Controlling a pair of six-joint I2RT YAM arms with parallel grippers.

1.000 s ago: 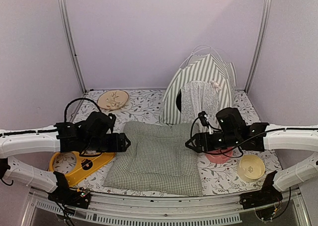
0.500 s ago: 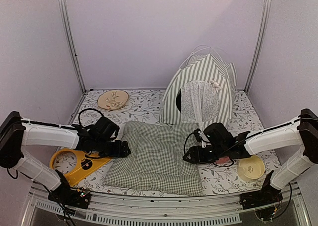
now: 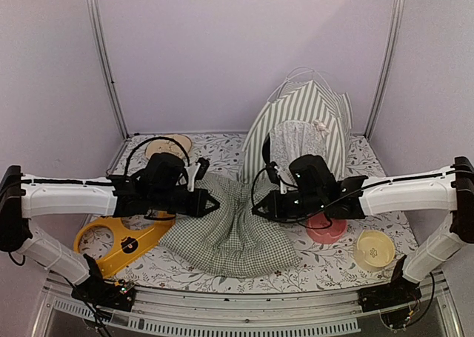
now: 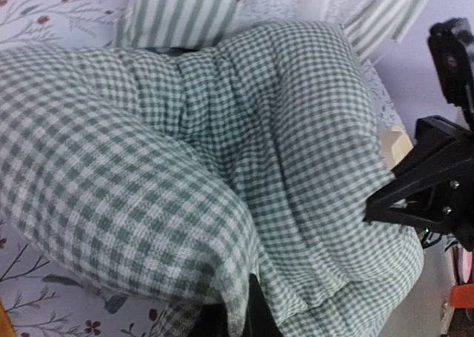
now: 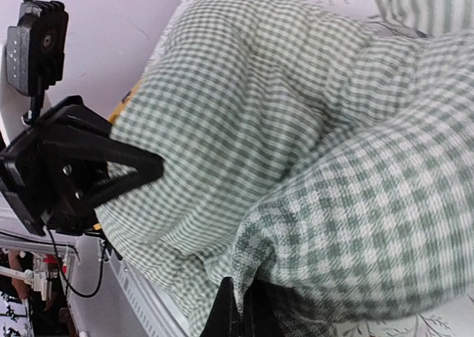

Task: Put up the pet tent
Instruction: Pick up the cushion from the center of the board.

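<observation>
Starting left of my left gripper (image 3: 214, 204): a flat yellow plastic piece (image 3: 122, 241) lies on the floral table cover (image 3: 326, 267), near my forearm and closer to the base than the fingers. A tan plate (image 3: 178, 139) sits beyond the wrist, partly hidden by the arm and cable. The left gripper is closed on the left edge of the green checked cushion (image 3: 229, 237). In the left wrist cam the fabric folds over my fingers, so the pads themselves are hidden. The cushion is bunched into folds btwn my two grippers. Its far part is gathered there, and the near part is spread on the table cover toward the bases. My right gripper (image 3: 256, 209) pinches the opposite edge the same way, fingertips pointing at the left ones w/ the wad of cloth between. The right wrist cam shows check fabric draping out around the fingers. Beyond the right gripper and a bit to its right stands the pet tent (image 3: 300, 126), upright near the back wall w/ its mesh panel facing me, apart from both grippers. A pink bowl (image 3: 326, 232) sits just right of the right wrist, partly under the arm. A cream bowl (image 3: 374, 249) is further right and nearer the base.
</observation>
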